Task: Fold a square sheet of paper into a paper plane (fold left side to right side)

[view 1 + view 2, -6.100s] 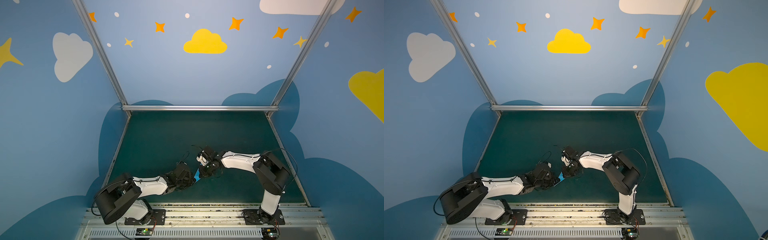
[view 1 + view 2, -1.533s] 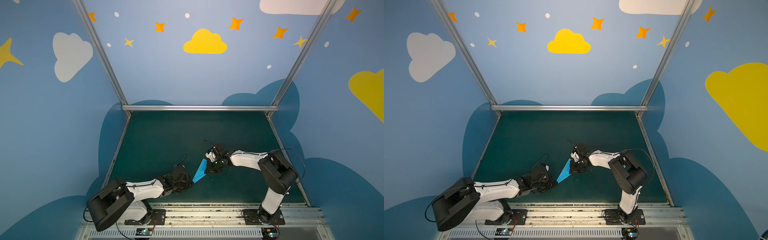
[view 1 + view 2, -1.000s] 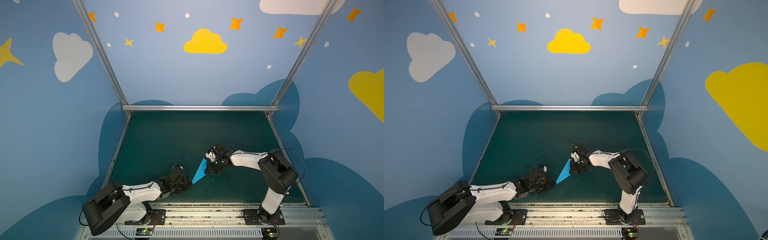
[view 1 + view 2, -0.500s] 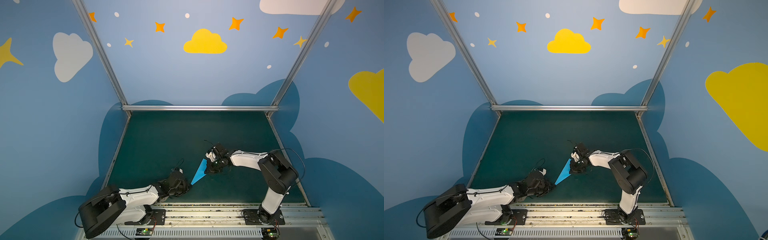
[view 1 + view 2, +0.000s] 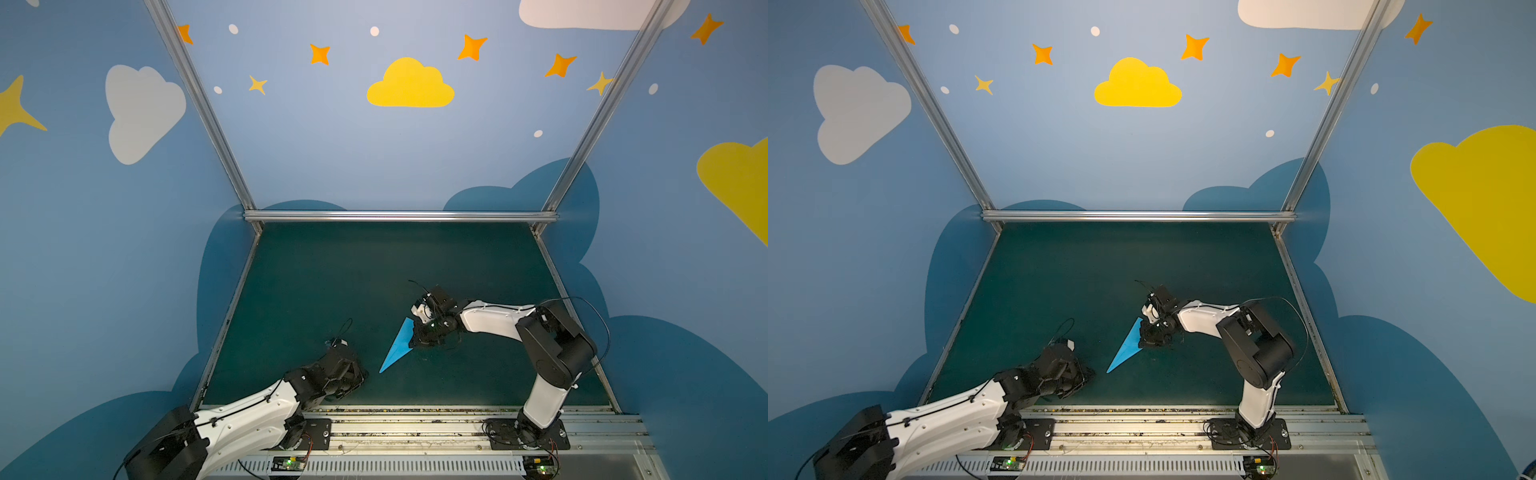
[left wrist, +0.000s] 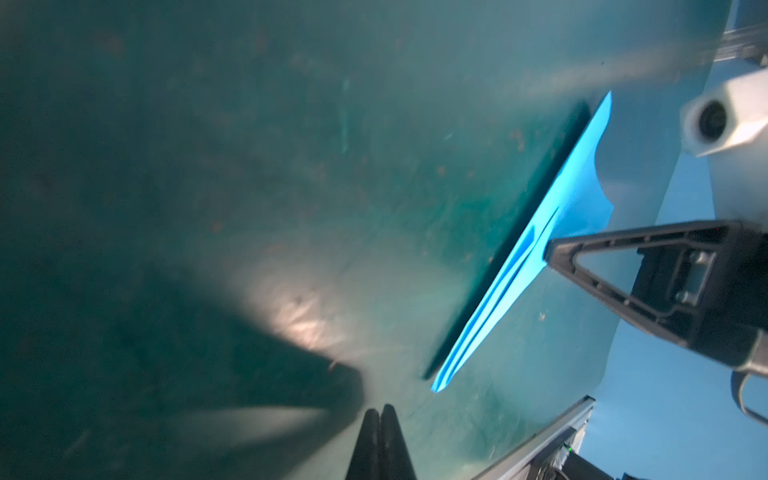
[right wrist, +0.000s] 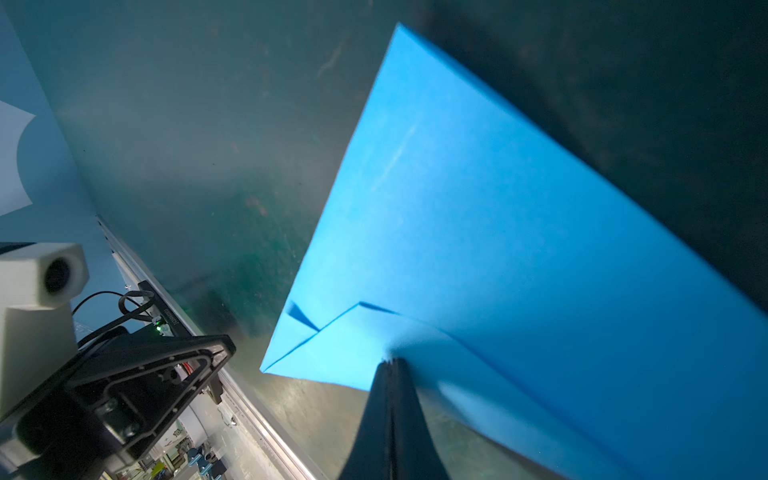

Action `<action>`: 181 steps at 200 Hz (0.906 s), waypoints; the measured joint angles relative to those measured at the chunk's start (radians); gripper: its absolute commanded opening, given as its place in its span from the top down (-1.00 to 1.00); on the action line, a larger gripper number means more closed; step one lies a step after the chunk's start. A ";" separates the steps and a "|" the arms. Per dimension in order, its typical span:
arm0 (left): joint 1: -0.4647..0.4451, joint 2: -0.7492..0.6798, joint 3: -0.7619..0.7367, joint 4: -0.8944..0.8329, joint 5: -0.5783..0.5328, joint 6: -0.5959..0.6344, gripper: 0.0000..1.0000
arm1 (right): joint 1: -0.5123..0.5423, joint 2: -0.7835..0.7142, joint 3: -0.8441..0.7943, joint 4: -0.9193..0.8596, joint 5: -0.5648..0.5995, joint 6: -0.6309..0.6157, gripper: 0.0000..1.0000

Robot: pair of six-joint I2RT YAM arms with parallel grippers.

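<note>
The paper plane (image 5: 400, 347) lies with its wide end touching the right pincer (image 7: 390, 363), nose pointing toward the left pincer (image 6: 380, 409); both pincers are pressed together.

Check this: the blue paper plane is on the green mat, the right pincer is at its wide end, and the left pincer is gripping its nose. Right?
Not quite: the left pincer is shut on nothing, clear of the nose of the paper plane, as the left wrist view shows.
</note>
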 measured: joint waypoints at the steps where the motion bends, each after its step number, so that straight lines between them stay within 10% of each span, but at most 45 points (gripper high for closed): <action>1: 0.000 0.005 0.004 0.001 0.001 0.000 0.93 | 0.000 0.000 0.000 0.000 0.000 0.000 1.00; 105: 0.002 0.439 0.236 0.200 0.099 0.109 0.93 | 0.000 0.000 0.000 0.000 0.000 0.000 1.00; 181: 0.004 0.438 0.163 0.279 0.111 0.104 0.93 | -0.002 0.000 0.000 0.000 0.000 0.000 1.00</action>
